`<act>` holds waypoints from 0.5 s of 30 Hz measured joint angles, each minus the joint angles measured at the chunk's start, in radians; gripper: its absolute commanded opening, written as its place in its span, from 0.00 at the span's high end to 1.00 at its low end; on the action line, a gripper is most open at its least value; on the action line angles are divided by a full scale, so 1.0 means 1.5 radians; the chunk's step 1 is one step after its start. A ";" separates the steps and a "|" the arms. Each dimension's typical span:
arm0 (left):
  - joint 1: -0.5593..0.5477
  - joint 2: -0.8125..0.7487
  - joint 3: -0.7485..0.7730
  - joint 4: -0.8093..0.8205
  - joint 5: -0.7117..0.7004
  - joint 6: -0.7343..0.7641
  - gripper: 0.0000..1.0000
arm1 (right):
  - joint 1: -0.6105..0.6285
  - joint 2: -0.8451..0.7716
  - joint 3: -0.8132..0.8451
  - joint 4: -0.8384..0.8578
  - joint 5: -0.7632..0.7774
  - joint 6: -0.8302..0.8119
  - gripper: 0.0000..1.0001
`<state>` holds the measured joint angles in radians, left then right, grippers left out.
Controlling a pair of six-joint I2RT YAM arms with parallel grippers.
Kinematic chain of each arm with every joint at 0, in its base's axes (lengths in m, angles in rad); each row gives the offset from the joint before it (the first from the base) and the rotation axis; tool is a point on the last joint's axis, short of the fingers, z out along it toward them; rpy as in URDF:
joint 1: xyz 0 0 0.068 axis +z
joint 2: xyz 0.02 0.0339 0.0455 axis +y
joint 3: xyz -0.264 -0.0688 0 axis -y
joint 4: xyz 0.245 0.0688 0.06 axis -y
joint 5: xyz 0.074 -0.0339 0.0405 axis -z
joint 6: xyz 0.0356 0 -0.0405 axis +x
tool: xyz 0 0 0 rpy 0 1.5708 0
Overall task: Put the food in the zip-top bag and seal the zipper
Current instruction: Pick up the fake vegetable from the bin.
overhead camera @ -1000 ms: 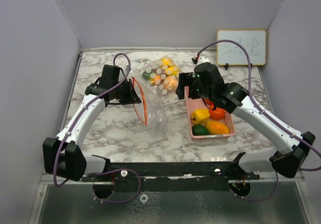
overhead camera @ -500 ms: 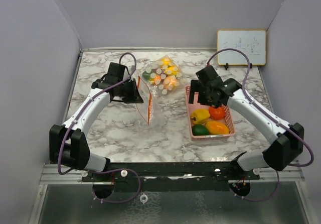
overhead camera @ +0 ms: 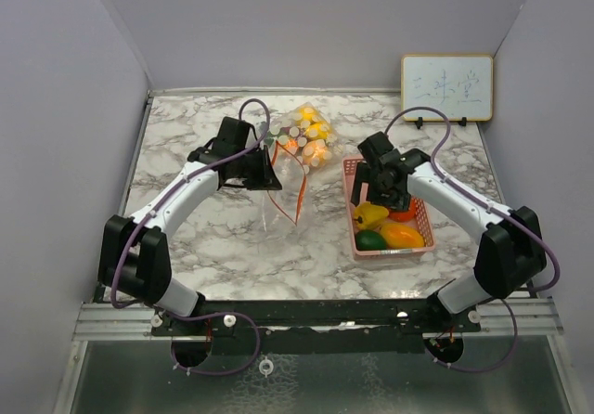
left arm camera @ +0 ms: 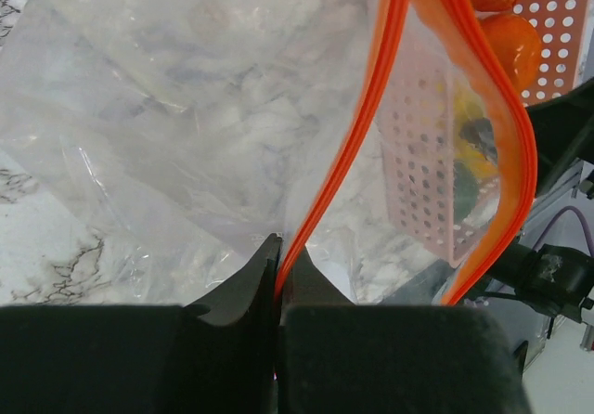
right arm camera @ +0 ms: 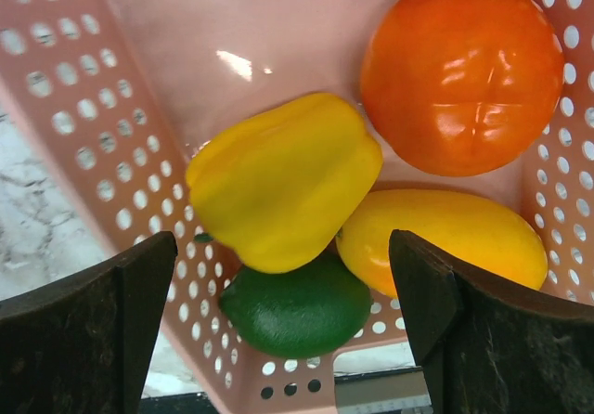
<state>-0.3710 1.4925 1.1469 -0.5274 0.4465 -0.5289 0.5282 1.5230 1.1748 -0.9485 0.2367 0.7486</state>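
Observation:
The clear zip-top bag [overhead camera: 283, 200] lies mid-table with its orange zipper [left arm camera: 367, 108] mouth lifted open. Several pieces of food [overhead camera: 304, 141] show through its far end. My left gripper [overhead camera: 271, 174] [left arm camera: 283, 258] is shut on one side of the zipper rim. More food sits in the pink basket [overhead camera: 394, 252]: a yellow pepper [right arm camera: 283, 177], an orange tomato [right arm camera: 459, 75], a yellow-orange mango [right arm camera: 445, 238] and a green lime [right arm camera: 297, 307]. My right gripper [overhead camera: 379, 191] [right arm camera: 283, 245] hangs open just above the pepper and lime, holding nothing.
The basket wall [right arm camera: 102, 135] is perforated and stands right of the bag. A small whiteboard [overhead camera: 446, 87] leans at the back right corner. Grey walls close in the marble table on three sides.
My right arm came down over the basket, its jaws widening. My left gripper carried the zipper rim rightward and slightly down.

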 measured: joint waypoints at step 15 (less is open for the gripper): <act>-0.007 0.030 0.020 0.012 0.019 0.008 1.00 | -0.035 0.125 0.022 0.045 -0.015 0.117 0.04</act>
<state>-0.3817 1.5375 1.1763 -0.5098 0.4747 -0.5175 0.4763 1.7100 1.2072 -0.8810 0.2142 0.9249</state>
